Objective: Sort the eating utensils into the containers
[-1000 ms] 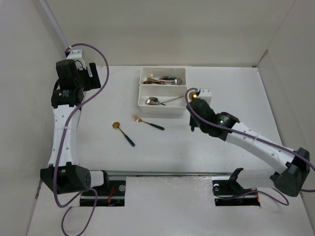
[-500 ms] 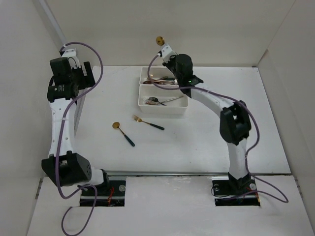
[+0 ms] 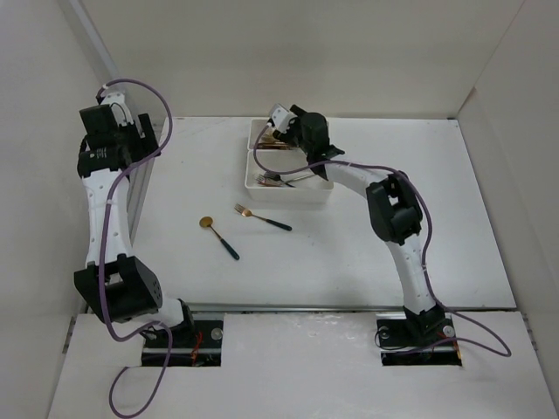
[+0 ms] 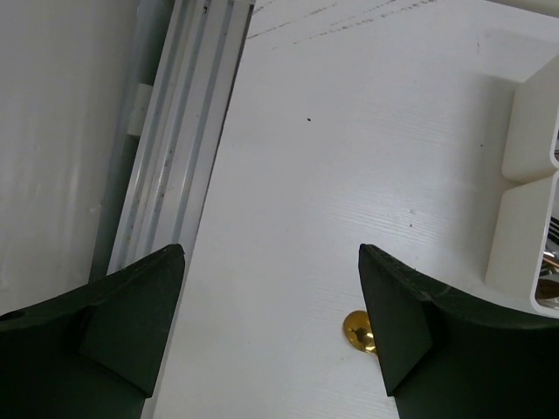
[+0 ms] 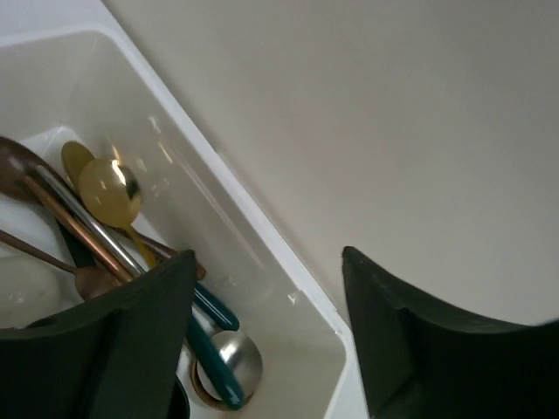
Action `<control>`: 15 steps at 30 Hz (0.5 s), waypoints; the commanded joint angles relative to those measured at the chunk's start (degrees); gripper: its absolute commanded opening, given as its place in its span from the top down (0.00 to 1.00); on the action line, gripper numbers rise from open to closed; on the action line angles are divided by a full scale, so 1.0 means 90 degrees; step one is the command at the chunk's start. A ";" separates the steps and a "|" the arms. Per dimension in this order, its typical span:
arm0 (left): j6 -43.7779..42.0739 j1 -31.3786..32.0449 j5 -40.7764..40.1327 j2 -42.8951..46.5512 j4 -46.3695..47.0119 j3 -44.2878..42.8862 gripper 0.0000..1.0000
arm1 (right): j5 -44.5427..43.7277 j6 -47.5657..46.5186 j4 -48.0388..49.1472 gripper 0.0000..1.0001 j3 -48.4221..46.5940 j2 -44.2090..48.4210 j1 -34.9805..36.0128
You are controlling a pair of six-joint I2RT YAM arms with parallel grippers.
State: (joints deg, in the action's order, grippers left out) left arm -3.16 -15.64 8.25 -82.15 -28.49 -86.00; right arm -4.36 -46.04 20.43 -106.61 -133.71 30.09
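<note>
Two white containers sit side by side at the table's back: the far tray (image 3: 252, 135) and the near tray (image 3: 288, 194). My right gripper (image 3: 274, 133) (image 5: 268, 257) hangs open over the far tray's back wall (image 5: 262, 236), holding nothing. Below it lie several spoons, among them a gold one (image 5: 109, 190) and a silver one (image 5: 229, 367) with green handles. Silver forks (image 3: 278, 179) lie in the near tray. On the table rest a gold spoon (image 3: 217, 236) (image 4: 358, 330) and a gold fork (image 3: 260, 217), both dark-handled. My left gripper (image 3: 145, 140) (image 4: 271, 253) is open and empty at the far left.
An aluminium rail (image 4: 175, 131) runs along the left wall beside my left gripper. White walls enclose the table on the left, back and right. The trays' ends (image 4: 533, 175) show at the right edge of the left wrist view.
My right arm swung from right of the trays up over the far tray with a gold spoon, then opened; the spoon now lies in that tray. The left arm drew back slightly.
</note>
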 commanded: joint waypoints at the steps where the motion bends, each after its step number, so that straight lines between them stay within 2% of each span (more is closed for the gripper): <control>1: -0.0010 -0.0098 0.0303 0.0007 0.0080 -0.0181 0.21 | 0.0065 -0.0031 0.0455 0.26 0.0136 0.0443 0.0046; 5: 0.0048 -0.0098 0.0430 0.0007 0.0138 -0.0181 0.21 | -0.0246 -0.0089 0.0592 0.17 0.0205 0.0832 0.0104; 9: 0.0048 -0.0098 0.0431 0.0007 0.0138 -0.0113 0.21 | -0.0911 0.0164 0.0592 0.13 0.0526 0.1622 0.0747; 11: 0.0106 -0.0098 0.0431 0.0084 0.0138 -0.0055 0.21 | -0.0679 0.0165 -0.0594 0.13 0.0702 0.2303 0.1070; 13: 0.0107 -0.0098 0.0489 0.0143 0.0197 -0.0054 0.21 | 0.0111 0.0388 -0.2065 0.13 0.0993 0.2697 0.1499; 15: 0.0107 -0.0098 0.0489 0.0201 0.0197 0.0013 0.21 | 0.0842 0.0876 -0.2871 0.13 0.1277 0.3176 0.1705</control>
State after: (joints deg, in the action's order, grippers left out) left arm -2.85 -16.25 11.42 -82.78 -28.49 -85.97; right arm -6.00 -43.51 7.55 -97.41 -112.36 41.28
